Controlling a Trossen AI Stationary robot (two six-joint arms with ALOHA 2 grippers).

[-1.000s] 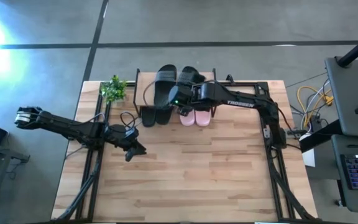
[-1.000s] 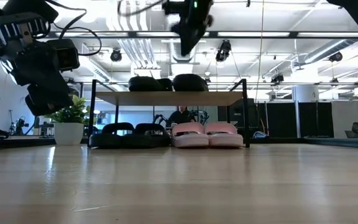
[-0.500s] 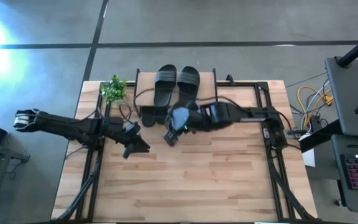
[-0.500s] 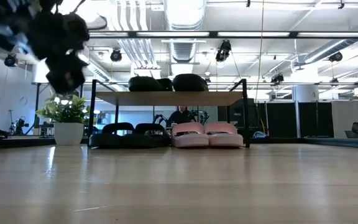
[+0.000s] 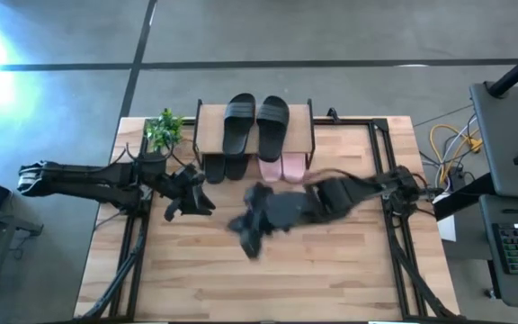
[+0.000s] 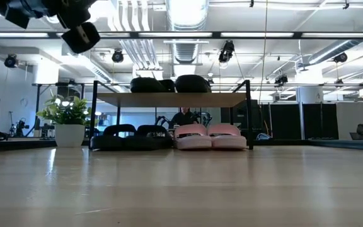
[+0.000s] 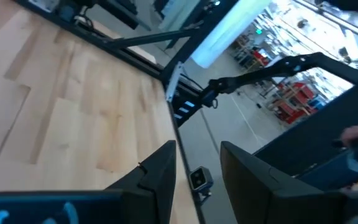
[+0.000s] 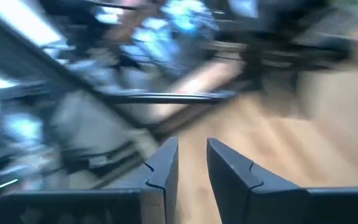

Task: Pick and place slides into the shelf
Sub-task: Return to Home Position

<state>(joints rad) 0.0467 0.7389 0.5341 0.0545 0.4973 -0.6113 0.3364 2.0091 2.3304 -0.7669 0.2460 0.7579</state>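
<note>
Item: low shelf (image 5: 300,126), a light wooden board on thin black metal legs, at the far edge of the pale wooden tabletop (image 5: 331,270). Contents as we find them: two black open-toe slides with broad straps (image 5: 241,126) lie side by side on the board. Beneath it, resting on the tabletop, are a second black pair (image 6: 134,135) and, just beside it, a light pink pair (image 6: 208,136). All six are housed. Left gripper (image 5: 183,200): held high near the shelf's front left corner, fingers a little apart, nothing between them. Right gripper (image 5: 248,236): over bare tabletop in front of the shelf, fingers narrowly parted, likewise empty. Hazards, in our judgement: either arm folding home on a low path could clip the board's front edge or the ends of the lower slides that jut out past it, knocking a pair askew. The left arm could also brush the small green potted plant (image 5: 162,129) beside the shelf. View notes: only the high view shows both arms and the top straps. Only the low view shows the lower row whole, but it omits the right arm. We read the finger gaps from the wrist views alone.
</note>
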